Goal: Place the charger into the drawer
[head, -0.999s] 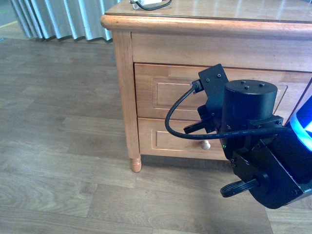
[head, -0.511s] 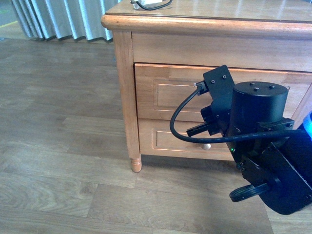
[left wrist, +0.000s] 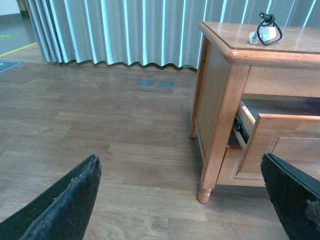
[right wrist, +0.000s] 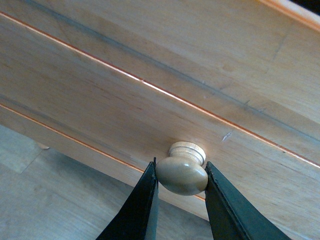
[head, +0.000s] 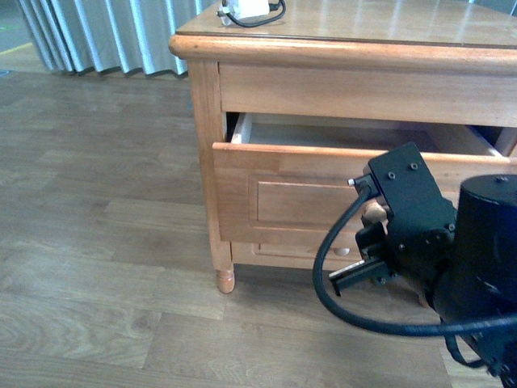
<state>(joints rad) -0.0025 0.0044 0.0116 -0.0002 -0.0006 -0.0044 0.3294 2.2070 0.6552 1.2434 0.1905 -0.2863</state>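
The charger (head: 249, 11), a white plug block with a looped black cable, lies on the cabinet's top near its front left corner; the left wrist view also shows the charger (left wrist: 265, 31) there. The upper drawer (head: 283, 198) stands pulled out, its pale inside showing. My right gripper (right wrist: 180, 170) is shut on the drawer's round pale knob (right wrist: 182, 176); in the front view the knob (head: 373, 213) is half hidden by the black arm. My left gripper (left wrist: 179, 160) hangs open over the floor, left of the cabinet, holding nothing.
The lower drawer knob (head: 342, 251) sits under the open drawer. The cabinet's turned leg (head: 225, 280) stands on the wooden floor (head: 97, 242). Grey curtains (left wrist: 115, 30) hang behind. My right arm's black body (head: 477, 267) fills the lower right.
The upper drawer was shut a second ago and now stands pulled out. My right arm has drawn back toward the camera with the knob in its grip.
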